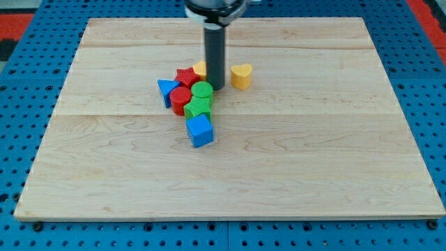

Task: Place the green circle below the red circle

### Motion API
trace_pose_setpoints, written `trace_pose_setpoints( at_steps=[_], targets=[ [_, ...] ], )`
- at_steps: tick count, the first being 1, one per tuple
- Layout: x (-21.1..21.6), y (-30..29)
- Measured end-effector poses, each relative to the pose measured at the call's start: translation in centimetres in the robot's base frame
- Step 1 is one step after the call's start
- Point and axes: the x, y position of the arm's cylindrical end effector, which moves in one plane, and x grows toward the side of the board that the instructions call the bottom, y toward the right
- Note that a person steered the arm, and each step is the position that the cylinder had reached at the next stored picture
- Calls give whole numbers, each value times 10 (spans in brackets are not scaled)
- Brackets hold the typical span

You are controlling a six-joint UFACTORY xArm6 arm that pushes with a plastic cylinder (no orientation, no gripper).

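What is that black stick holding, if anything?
Nothing is held. My tip has no grip; it only pushes. It stands against the green circle, on its right in the view, with the yellow heart further right.

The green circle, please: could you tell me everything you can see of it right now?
The green circle is a short, bright green cylinder with a flat round top and ribbed sides, standing upright on the wooden board. It sits in the cluster, pressed against the red circle at the view's left, with the other green block touching it below. My tip stands right against its upper right side.
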Motion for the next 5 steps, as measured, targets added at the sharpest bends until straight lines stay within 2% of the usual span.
trace_pose_setpoints(
  at_steps=[1, 2, 3, 5],
  targets=[
    [12, -8],
    [48, -8],
    [64, -5],
    [89, -93]
  ],
)
